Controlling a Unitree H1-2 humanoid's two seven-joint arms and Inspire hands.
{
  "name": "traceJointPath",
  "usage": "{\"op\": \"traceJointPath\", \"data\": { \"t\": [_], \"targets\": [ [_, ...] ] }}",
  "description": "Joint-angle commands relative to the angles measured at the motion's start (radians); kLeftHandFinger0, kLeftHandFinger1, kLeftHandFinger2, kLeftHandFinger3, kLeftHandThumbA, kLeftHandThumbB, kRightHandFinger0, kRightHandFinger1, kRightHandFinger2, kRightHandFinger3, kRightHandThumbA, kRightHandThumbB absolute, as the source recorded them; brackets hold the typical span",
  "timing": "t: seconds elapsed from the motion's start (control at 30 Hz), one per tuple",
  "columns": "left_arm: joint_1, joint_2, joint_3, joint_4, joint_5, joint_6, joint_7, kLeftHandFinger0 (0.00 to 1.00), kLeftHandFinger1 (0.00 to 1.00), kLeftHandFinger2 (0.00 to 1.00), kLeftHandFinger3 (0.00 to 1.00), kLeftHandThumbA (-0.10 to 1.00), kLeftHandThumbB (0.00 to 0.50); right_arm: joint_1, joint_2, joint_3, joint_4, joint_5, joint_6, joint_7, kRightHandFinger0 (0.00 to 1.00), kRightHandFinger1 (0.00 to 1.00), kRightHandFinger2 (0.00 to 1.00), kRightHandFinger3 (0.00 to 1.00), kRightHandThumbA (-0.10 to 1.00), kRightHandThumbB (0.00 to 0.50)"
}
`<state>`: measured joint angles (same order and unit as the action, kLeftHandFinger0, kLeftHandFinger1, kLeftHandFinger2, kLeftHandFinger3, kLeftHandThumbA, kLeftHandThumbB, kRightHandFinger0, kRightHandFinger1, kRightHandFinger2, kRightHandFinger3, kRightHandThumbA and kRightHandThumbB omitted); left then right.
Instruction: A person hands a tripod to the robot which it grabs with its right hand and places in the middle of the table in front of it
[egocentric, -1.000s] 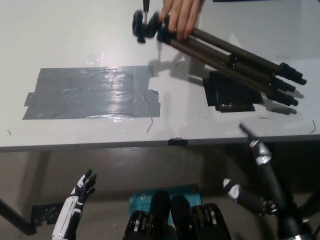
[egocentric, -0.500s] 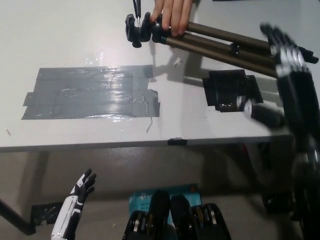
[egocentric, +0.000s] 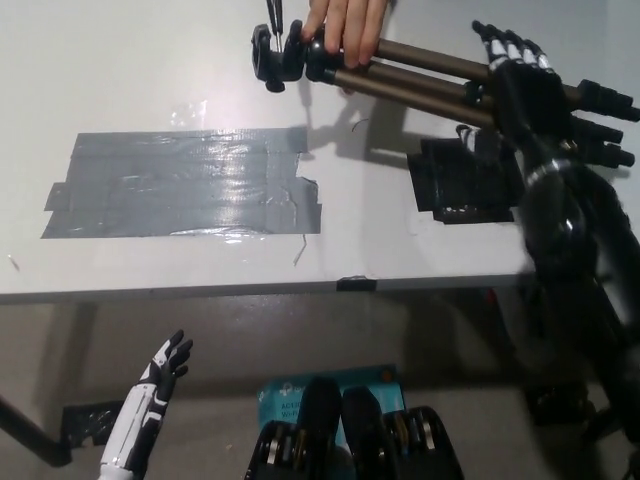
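Observation:
A folded tripod (egocentric: 420, 80) with brown legs and a black head is held above the far side of the white table (egocentric: 150, 70). A person's hand (egocentric: 348, 28) grips it near the head, at the top middle. My black right hand (egocentric: 520, 85) is raised over the tripod's legs, fingers spread and open, not closed around them. The legs' black feet stick out beyond it at the right. My white left hand (egocentric: 160, 378) rests open below the table's front edge at the lower left.
A large patch of grey tape (egocentric: 180, 185) covers the middle-left of the table. A smaller black tape patch (egocentric: 455, 185) lies under the tripod's legs. The table's front edge (egocentric: 300, 288) runs across the picture's middle.
My right arm rose from below the table's edge up over the table to the tripod's legs. The person swung the tripod's far end slightly away from the table's front edge.

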<state>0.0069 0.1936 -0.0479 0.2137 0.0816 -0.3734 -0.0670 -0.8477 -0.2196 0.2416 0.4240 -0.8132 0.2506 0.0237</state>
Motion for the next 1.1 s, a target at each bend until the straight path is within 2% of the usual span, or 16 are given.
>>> {"op": "traceJointPath", "data": {
  "t": [0.0, 0.17, 0.27, 0.33, 0.37, 0.4, 0.43, 0.47, 0.5, 0.53, 0.6, 0.67, 0.73, 0.8, 0.87, 1.07],
  "targets": [
    [-0.021, 0.018, -0.001, -0.02, 0.015, -0.042, -0.008, 1.0, 1.0, 1.0, 1.0, 1.0, 0.316, -0.137, -0.009, 0.034, 0.098, 0.008, 0.035, 0.06, 1.0, 1.0, 1.0, 1.0, 0.76, 0.5],
    [-0.033, 0.021, 0.0, -0.029, 0.0, -0.02, -0.02, 1.0, 1.0, 1.0, 1.0, 1.0, 0.314, -0.175, -0.014, 0.055, 0.131, 0.054, 0.019, 0.134, 1.0, 1.0, 1.0, 1.0, 0.72, 0.5],
    [-0.031, 0.018, -0.001, -0.032, 0.0, -0.016, -0.02, 1.0, 1.0, 1.0, 1.0, 1.0, 0.308, -0.198, -0.007, 0.07, 0.191, 0.024, -0.031, 0.027, 1.0, 1.0, 1.0, 1.0, 0.72, 0.5],
    [-0.029, 0.018, -0.001, -0.035, 0.002, -0.014, -0.02, 1.0, 1.0, 1.0, 1.0, 1.0, 0.306, -0.22, 0.012, 0.059, 0.286, 0.009, -0.101, -0.184, 1.0, 1.0, 1.0, 1.0, 0.49, 0.484],
    [-0.028, 0.018, -0.002, -0.037, 0.003, -0.014, -0.02, 1.0, 1.0, 1.0, 1.0, 1.0, 0.304, -0.232, 0.018, 0.062, 0.339, -0.011, -0.135, -0.302, 1.0, 1.0, 1.0, 1.0, 0.46, 0.478],
    [-0.027, 0.018, -0.002, -0.038, 0.004, -0.014, -0.021, 1.0, 1.0, 1.0, 1.0, 1.0, 0.302, -0.238, 0.018, 0.068, 0.365, -0.024, -0.151, -0.361, 1.0, 1.0, 1.0, 1.0, 0.36, 0.438],
    [-0.03, 0.016, -0.003, -0.039, 0.005, -0.015, -0.021, 1.0, 1.0, 1.0, 1.0, 1.0, 0.294, -0.256, 0.015, 0.083, 0.416, -0.049, -0.175, -0.464, 0.79, 0.69, 0.63, 0.72, 0.14, 0.254],
    [-0.031, 0.016, -0.003, -0.04, 0.003, -0.014, -0.022, 1.0, 1.0, 1.0, 1.0, 1.0, 0.292, -0.266, 0.014, 0.09, 0.451, -0.059, -0.192, -0.527, 0.11, 0.24, 0.43, 0.46, -0.09, 0.233],
    [-0.032, 0.016, -0.001, -0.037, -0.001, -0.015, -0.022, 1.0, 1.0, 1.0, 1.0, 1.0, 0.295, -0.273, 0.013, 0.093, 0.479, -0.059, -0.215, -0.57, 0.0, 0.2, 0.52, 0.46, -0.1, 0.219],
    [-0.034, 0.016, 0.001, -0.034, -0.004, -0.015, -0.022, 1.0, 1.0, 1.0, 1.0, 1.0, 0.293, -0.277, 0.011, 0.096, 0.495, -0.058, -0.228, -0.589, 0.0, 0.17, 0.54, 0.51, -0.1, 0.218],
    [-0.04, 0.018, 0.002, -0.034, -0.004, -0.011, -0.023, 1.0, 1.0, 1.0, 1.0, 1.0, 0.294, -0.277, 0.002, 0.091, 0.515, -0.039, -0.265, -0.599, 0.0, 0.26, 0.72, 0.8, -0.1, 0.189],
    [-0.043, 0.018, 0.001, -0.032, -0.003, -0.012, -0.023, 1.0, 1.0, 1.0, 1.0, 1.0, 0.292, -0.274, -0.001, 0.087, 0.518, -0.027, -0.282, -0.599, 0.0, 0.34, 0.76, 0.97, -0.1, 0.168],
    [-0.043, 0.018, 0.001, -0.029, -0.005, -0.009, -0.025, 1.0, 1.0, 1.0, 1.0, 1.0, 0.288, -0.261, -0.007, 0.086, 0.501, -0.025, -0.292, -0.606, 0.0, 0.33, 0.76, 0.89, -0.1, 0.182],
    [-0.046, 0.02, 0.0, -0.031, 0.0, -0.003, -0.025, 1.0, 1.0, 1.0, 1.0, 1.0, 0.29, -0.254, -0.009, 0.084, 0.486, -0.02, -0.312, -0.624, 0.0, 0.39, 0.78, 1.0, -0.1, 0.167],
    [-0.046, 0.02, -0.001, -0.035, -0.001, 0.003, -0.027, 1.0, 1.0, 1.0, 1.0, 1.0, 0.285, -0.249, -0.013, 0.083, 0.47, -0.02, -0.329, -0.64, 0.0, 0.49, 0.83, 1.0, -0.1, 0.155],
    [-0.05, 0.021, 0.0, -0.028, 0.005, 0.004, -0.023, 1.0, 1.0, 1.0, 1.0, 1.0, 0.284, -0.242, -0.036, 0.093, 0.427, -0.039, -0.345, -0.663, 0.03, 0.55, 0.86, 1.0, -0.1, 0.167]
  ]
}}
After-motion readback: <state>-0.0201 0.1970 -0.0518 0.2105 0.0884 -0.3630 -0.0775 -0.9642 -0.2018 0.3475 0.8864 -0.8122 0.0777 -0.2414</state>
